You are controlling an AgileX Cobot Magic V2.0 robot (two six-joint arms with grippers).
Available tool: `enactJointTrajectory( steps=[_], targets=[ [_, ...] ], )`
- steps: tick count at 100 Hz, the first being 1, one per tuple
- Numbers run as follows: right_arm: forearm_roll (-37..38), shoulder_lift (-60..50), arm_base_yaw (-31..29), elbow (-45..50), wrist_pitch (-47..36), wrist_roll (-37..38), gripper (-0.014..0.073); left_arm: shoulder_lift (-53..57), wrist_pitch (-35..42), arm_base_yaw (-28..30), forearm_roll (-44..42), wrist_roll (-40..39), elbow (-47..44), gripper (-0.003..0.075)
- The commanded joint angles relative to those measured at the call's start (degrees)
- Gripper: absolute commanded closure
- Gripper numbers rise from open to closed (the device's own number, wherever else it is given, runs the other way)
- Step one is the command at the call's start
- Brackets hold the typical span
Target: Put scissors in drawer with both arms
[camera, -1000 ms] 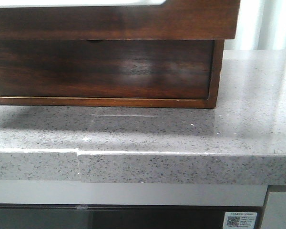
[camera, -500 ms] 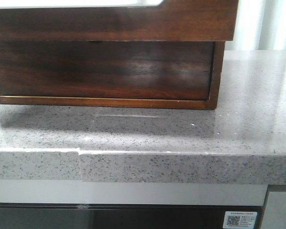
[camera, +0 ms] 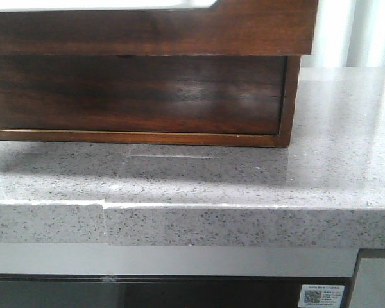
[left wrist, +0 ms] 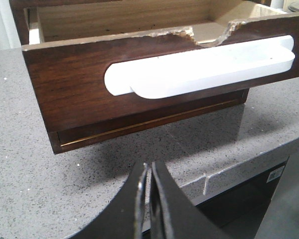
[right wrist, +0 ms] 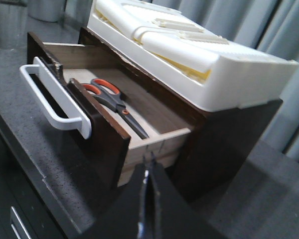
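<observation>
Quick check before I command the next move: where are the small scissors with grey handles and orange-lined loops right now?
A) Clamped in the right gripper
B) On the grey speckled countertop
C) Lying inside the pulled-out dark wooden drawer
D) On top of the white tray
C: the right wrist view shows the small grey-handled scissors lying flat on the floor of the open dark reddish-brown wooden drawer, with the right gripper shut, empty and clear of them.

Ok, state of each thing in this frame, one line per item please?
drawer: pulled open, front chipped at the top edge.
scissors: lying flat inside the drawer, blades closed.
left end effector: shut, empty, off the drawer.
right end effector: shut, empty, beside the drawer.
white tray: resting on top of the wooden box.
</observation>
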State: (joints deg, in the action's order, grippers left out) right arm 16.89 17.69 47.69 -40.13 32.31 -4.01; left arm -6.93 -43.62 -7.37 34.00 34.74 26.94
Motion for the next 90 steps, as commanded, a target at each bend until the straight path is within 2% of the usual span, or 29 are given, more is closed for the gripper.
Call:
enactJointTrajectory(
  steps=[1,11,74,81,90],
  targets=[
    [4.31,-4.37,-1.72,1.47,-1.86,6.56,0.0629,-0.83,3.32,0.00,1.63,0.14,1.38,0.0738],
    [4.84,-6.74,-3.01,1.96,1.20,7.54,0.0630,-0.83,3.32,0.00,1.63,0.14,1.38,0.0738],
    [4.84,-7.06,-3.07,1.96,1.24,7.54,0.0630,-0.83,3.43,0.12,1.50,0.14,0.88,0.0739],
    [4.84,-7.06,-3.07,1.96,1.24,7.54,0.0630,-0.45,4.38,0.12,-2.81,0.24,0.20,0.0739],
    [4.84,-7.06,-3.07,1.96,1.24,7.54,0.0630,0.50,9.75,0.12,-8.96,-0.02,-2.08,0.0738]
  ],
)
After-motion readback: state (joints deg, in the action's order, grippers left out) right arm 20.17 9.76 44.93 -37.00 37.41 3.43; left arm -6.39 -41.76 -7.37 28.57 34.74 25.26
